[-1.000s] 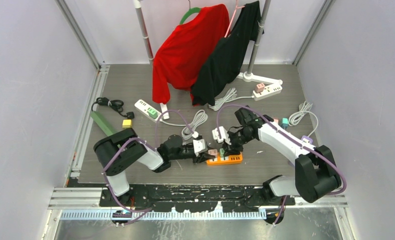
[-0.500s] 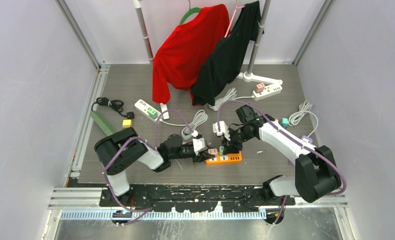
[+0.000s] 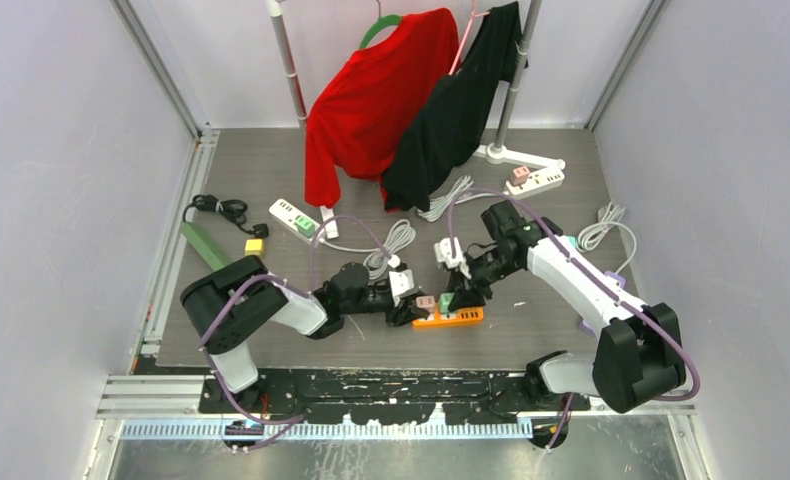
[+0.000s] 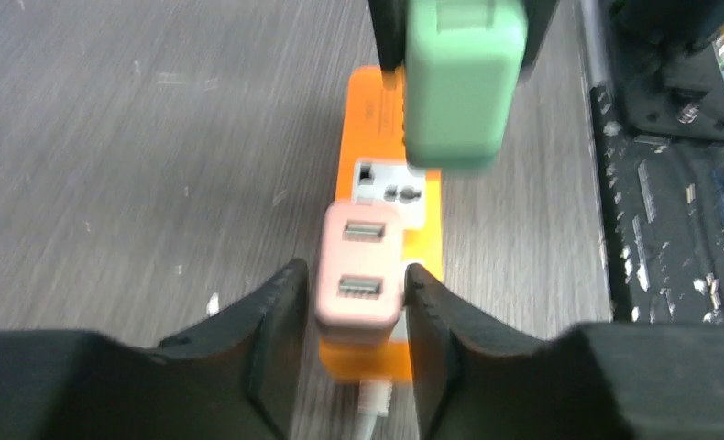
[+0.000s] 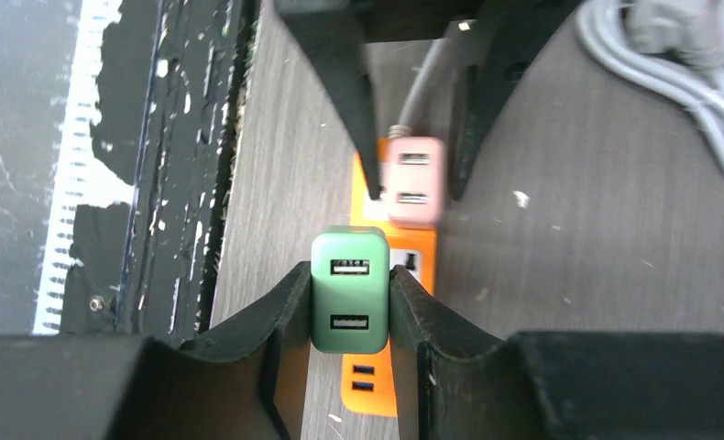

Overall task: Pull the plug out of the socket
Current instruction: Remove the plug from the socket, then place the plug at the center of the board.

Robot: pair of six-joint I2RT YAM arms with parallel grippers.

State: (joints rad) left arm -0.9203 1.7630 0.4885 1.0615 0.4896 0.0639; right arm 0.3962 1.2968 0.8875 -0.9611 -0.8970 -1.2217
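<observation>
An orange power strip (image 3: 451, 319) lies near the table's front edge. A pink plug (image 3: 426, 302) sits in its left end. My left gripper (image 3: 412, 306) is opening around the pink plug (image 4: 359, 275), one finger (image 4: 271, 321) on each side, low on the strip (image 4: 377, 110). My right gripper (image 3: 458, 298) is shut on a green plug (image 5: 349, 289) and holds it just above the strip (image 5: 377, 390). The green plug (image 4: 459, 82) hangs over a bare socket (image 4: 390, 191).
Two white power strips (image 3: 296, 217) (image 3: 536, 180) lie further back with coiled white cables (image 3: 391, 245) (image 3: 601, 228). A red shirt (image 3: 376, 95) and black garment (image 3: 456, 110) hang at the back. A green bar (image 3: 206, 247), yellow plug (image 3: 254, 245) and black cable (image 3: 221, 208) lie left.
My right gripper has lifted up and back a little with the green plug, which has come off the orange strip. The left gripper has stayed on the pink plug.
</observation>
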